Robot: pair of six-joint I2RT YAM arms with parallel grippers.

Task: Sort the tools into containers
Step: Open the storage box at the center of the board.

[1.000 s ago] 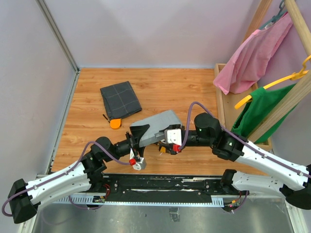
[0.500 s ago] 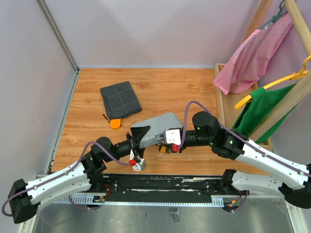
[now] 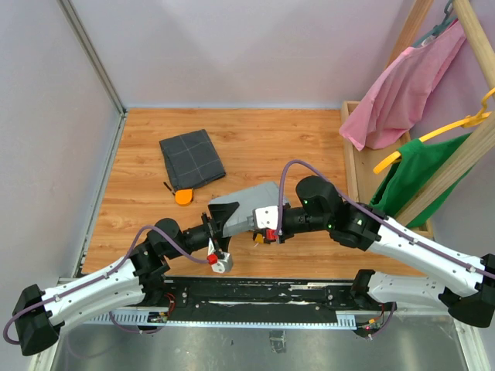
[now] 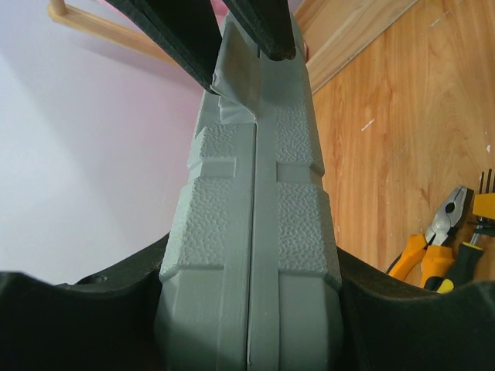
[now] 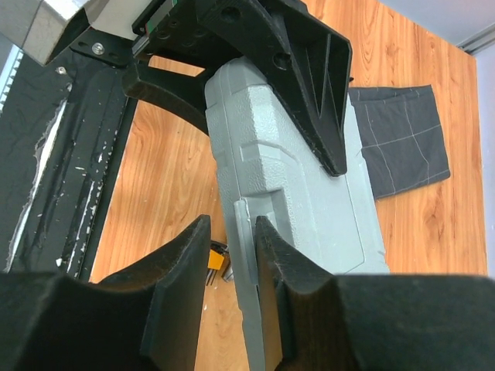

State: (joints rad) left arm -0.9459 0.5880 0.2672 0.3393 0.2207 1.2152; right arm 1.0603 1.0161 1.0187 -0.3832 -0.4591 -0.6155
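Holding the grey case tilted on edge at the near middle of the surface, the left end effector is clenching it. The right end effector is straddling its rim, though I cannot tell whether it is gripping. Next, I judge, comes prising the lid open. Pliers are lying nearby.

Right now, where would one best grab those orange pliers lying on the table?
Probably across both handles, from straight above: the pliers lie flat on the table, handles close together, while another small tool crowds the jaw end.
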